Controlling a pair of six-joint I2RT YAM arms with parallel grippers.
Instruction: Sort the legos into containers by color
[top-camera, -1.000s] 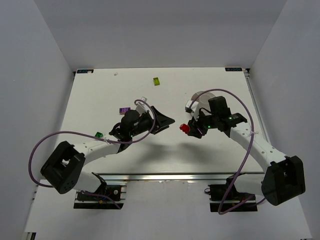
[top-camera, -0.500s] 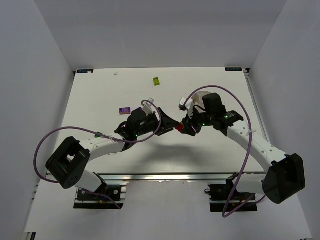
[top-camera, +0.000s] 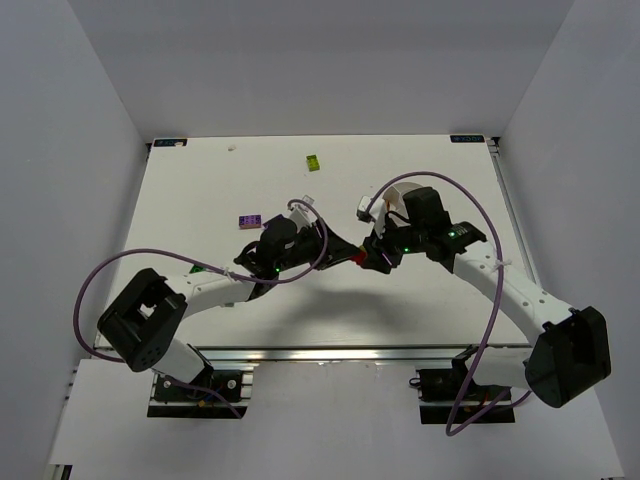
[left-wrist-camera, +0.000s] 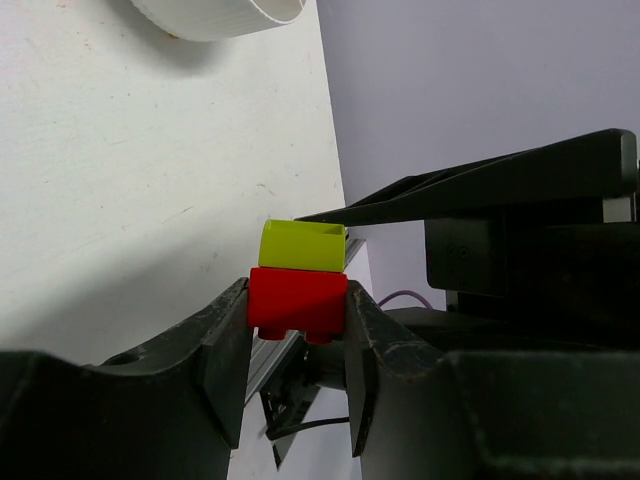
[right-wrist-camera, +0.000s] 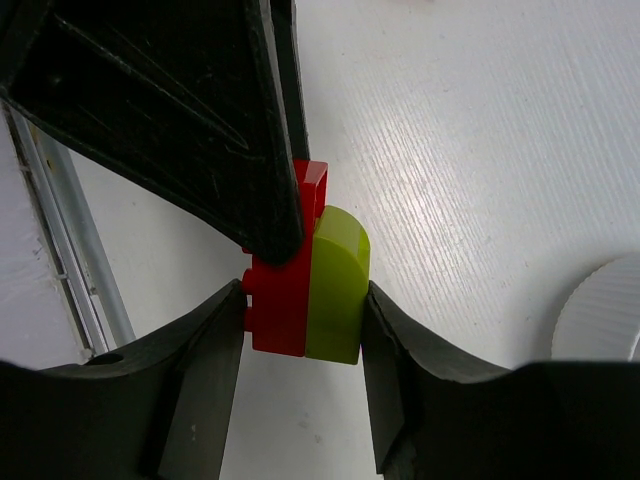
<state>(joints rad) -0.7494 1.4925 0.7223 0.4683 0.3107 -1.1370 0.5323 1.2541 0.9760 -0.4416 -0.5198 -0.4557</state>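
Left wrist view: pinching red brick (left-wrist-camera: 297, 298) in left gripper (left-wrist-camera: 297, 322), clamping it plus joined lime brick (right-wrist-camera: 336, 285) in right gripper (right-wrist-camera: 305, 322), near bowl (left-wrist-camera: 250, 18). Yet to sort: these, purple brick (top-camera: 250, 220), loose lime brick (top-camera: 313, 162), farther off, leftward. Bowl contents unseen.

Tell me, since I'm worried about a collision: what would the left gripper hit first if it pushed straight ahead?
The red brick, already between the left gripper's fingers and joined to the yellow-green brick. Just beyond is the right gripper, which holds that pair; the depth between is unclear.
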